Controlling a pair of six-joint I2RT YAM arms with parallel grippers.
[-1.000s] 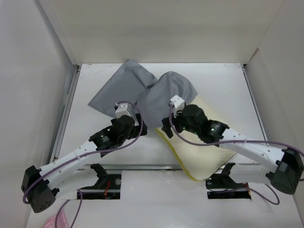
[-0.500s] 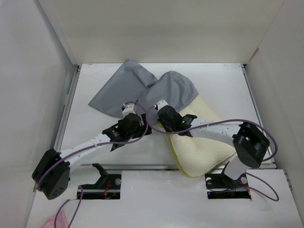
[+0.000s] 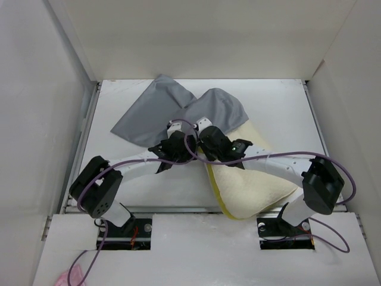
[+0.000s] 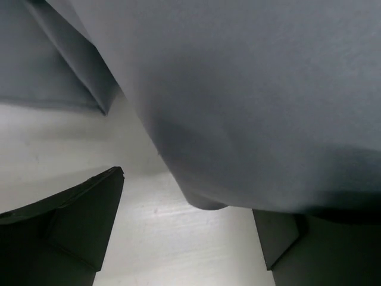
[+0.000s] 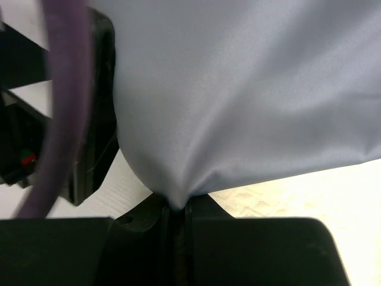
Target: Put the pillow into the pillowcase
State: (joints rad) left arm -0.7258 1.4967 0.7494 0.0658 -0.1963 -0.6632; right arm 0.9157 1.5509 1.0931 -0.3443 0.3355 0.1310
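Note:
The grey pillowcase [image 3: 159, 110] lies wrinkled at the back middle of the table, and its right part drapes over the far end of the cream pillow [image 3: 253, 185]. Both grippers meet at its near edge. My right gripper [image 5: 177, 210] is shut on a pinched fold of the pillowcase [image 5: 238, 89], with the pillow [image 5: 297, 190] just beneath it. My left gripper [image 4: 187, 205] stands open. Its dark fingers [image 4: 71, 220] sit wide apart on either side of a hanging lobe of the pillowcase [image 4: 250, 101], without pressing it. From above, the left gripper [image 3: 176, 132] sits just left of the right gripper [image 3: 201, 127].
White walls [image 3: 65, 71] close in the table on the left, back and right. A purple cable [image 5: 59, 101] loops close in front of the right wrist camera, beside the left arm's black body. A pink object [image 3: 67, 278] lies below the table's near left edge.
Both arms have stretched forward to the pillowcase's near edge. The right gripper has shut on the grey fabric. The left gripper has come up beside it, its jaws somewhat narrower.

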